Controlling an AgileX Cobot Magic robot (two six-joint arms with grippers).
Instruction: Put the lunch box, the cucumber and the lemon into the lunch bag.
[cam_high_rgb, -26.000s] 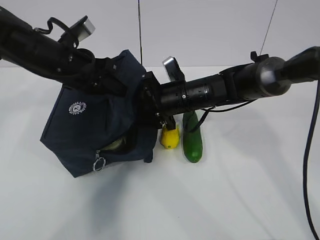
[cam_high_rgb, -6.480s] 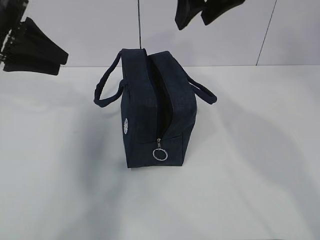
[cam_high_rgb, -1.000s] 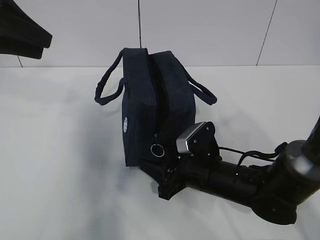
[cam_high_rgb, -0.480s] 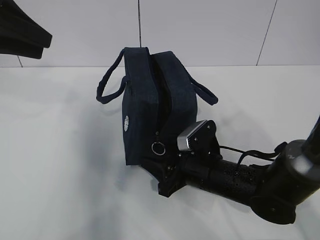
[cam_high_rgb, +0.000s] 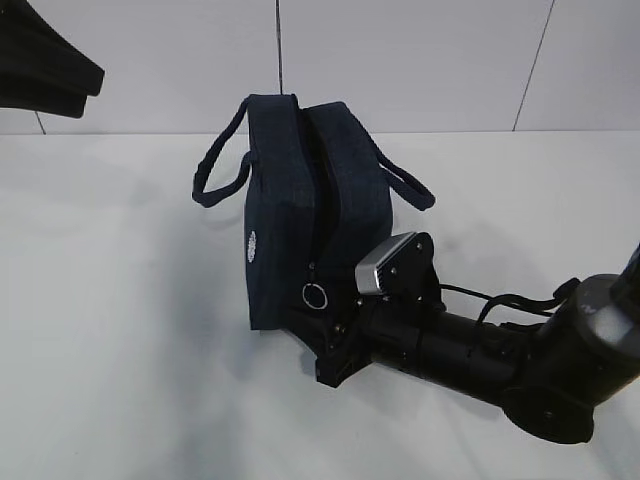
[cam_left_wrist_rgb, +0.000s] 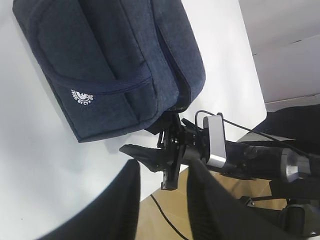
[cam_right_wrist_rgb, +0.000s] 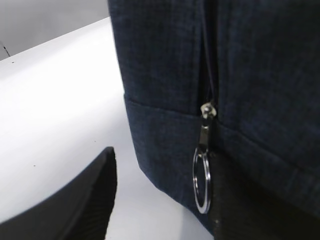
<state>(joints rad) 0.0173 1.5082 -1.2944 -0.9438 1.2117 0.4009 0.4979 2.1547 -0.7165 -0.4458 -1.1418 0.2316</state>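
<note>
The lunch bag (cam_high_rgb: 305, 225) stands upright on the white bench (cam_high_rgb: 120, 380), handles (cam_high_rgb: 215, 175) drooping to either side. Its zipper slit runs along the top and down the near end. The silver ring pull (cam_high_rgb: 315, 295) hangs low on that end. The lunch box, cucumber and lemon are not visible in any view; judged from the bare bench around the bag, they are likely already inside, though the interior cannot be seen.

The right pincer (cam_high_rgb: 325, 345) sits at the bag's near bottom corner, just below the ring pull. Its fingers are spread apart; in the right wrist view the ring (cam_right_wrist_rgb: 202, 182) hangs between one dark finger (cam_right_wrist_rgb: 75, 205) and the other, with no contact evident. The left pincer (cam_left_wrist_rgb: 160, 210) is raised well clear, fingers apart and empty.

Risks, as judged: the ring is thin and swings freely, so a closing pincer could miss it or pinch fabric instead. With nothing bracing the bag, a pull on the zipper could drag or tip it over. The right arm (cam_high_rgb: 480, 355) crowds the bag's end and could nudge it.

Nothing else stands on the bench.
</note>
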